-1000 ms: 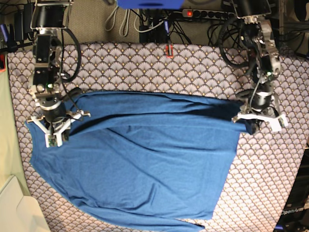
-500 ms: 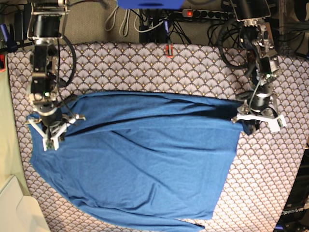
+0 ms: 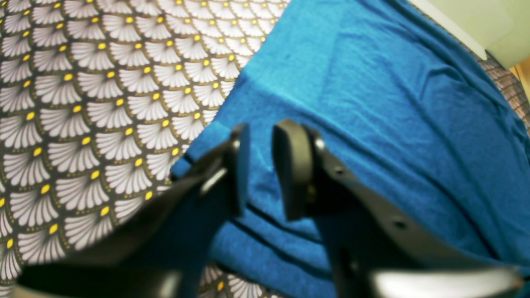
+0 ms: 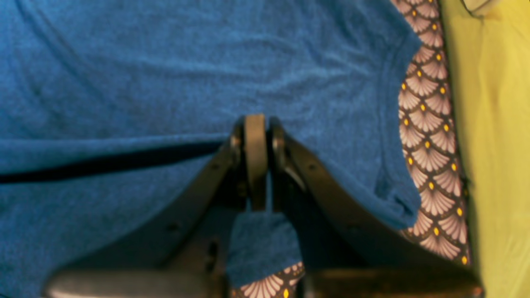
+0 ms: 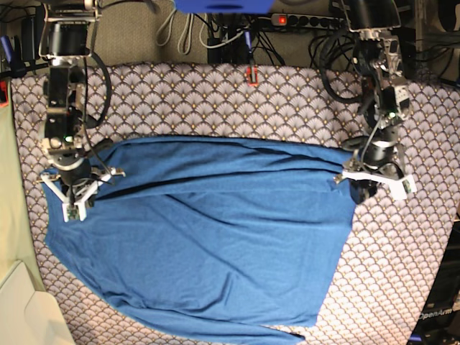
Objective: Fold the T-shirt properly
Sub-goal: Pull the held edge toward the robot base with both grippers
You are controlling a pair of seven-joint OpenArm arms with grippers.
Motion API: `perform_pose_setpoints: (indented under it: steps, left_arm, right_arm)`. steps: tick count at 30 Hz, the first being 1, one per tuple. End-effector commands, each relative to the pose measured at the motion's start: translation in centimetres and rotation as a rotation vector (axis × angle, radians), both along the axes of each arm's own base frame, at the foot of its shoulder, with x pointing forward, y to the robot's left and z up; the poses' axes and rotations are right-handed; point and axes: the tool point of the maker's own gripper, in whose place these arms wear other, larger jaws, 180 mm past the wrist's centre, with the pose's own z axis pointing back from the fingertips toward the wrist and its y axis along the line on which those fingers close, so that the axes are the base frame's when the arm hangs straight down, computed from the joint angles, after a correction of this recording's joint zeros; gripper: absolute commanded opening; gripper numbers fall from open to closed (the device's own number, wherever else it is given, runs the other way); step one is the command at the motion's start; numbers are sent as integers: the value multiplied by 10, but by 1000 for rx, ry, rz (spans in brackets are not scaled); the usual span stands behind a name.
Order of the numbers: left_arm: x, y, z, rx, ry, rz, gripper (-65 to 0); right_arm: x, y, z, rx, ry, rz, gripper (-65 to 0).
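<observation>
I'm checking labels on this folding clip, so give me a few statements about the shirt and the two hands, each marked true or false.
1. The T-shirt is blue and lies on a scallop-patterned tablecloth. True.
2. The right hand is shut, with blue fabric pinched between its fingers. True.
3. The left hand is clamped tight on the shirt. False: a gap shows between its fingers and nothing is gripped.
4. The shirt is already folded into a small neat rectangle. False: it lies spread wide across the cloth, with one long fold line running across it.
5. A red mug stands on the shirt. False: nothing rests on it but the hands.
</observation>
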Motion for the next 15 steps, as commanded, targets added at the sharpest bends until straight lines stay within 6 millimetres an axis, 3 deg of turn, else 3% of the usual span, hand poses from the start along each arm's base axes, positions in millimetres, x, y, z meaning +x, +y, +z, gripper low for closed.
perform_pose_setpoints:
  steps: [1, 5, 7, 11, 15]
  left_arm:
    - [7, 3, 15, 8, -53, 3, -442]
    - [4, 3, 15, 16, -51, -4, -300]
    - [4, 4, 16, 17, -53, -1, -262]
    - [-1, 5, 13, 19, -44, -2, -255]
    - [-2, 5, 17, 24, -53, -3, -255]
  right_arm:
    - [11, -6, 19, -13, -62, -5, -650]
    - [9, -6, 17, -13, -52, -7, -650]
    - [9, -6, 17, -13, -52, -7, -650]
    - [5, -8, 2, -6, -14, -13, -589]
    - [1, -12, -7, -10, 13, -19, -454]
